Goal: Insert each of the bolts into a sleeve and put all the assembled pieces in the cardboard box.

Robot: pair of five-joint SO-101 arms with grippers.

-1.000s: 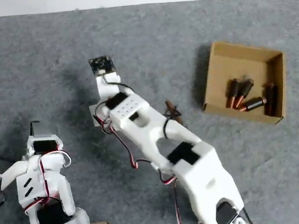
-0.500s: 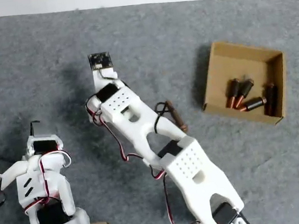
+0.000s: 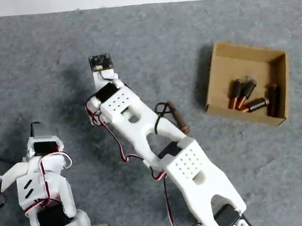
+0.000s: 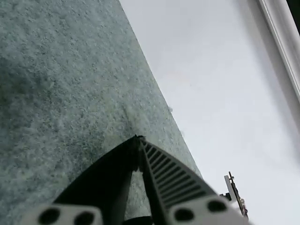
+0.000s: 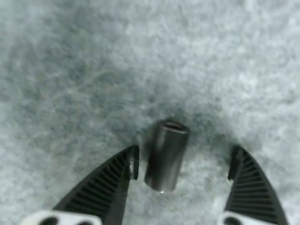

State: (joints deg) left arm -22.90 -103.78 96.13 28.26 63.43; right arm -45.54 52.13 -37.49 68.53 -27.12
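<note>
One grey carpet (image 3: 34, 61) meets a white wall (image 4: 211, 70) — left pincer (image 4: 139, 138) closed, right pincer (image 5: 183, 155) spread around a sleeve (image 5: 166, 157)

Soft, even light falls on the grey carpet (image 3: 34, 55). In the high view, the right arm (image 3: 135, 117) and the cardboard box (image 3: 244, 63) throw faint shadows leftward. In the right wrist view, a darker shadow pools around the sleeve (image 5: 166, 154).

A square brown cardboard box (image 3: 226, 64) sits at the right of the grey carpeted table (image 3: 34, 61), holding four dark cylindrical pieces with copper ends (image 3: 246, 91); a lone brown bolt (image 3: 180, 119) lies just beside the outstretched white arm (image 3: 141, 126); a second white arm (image 3: 40, 179) is folded at lower left.
</note>
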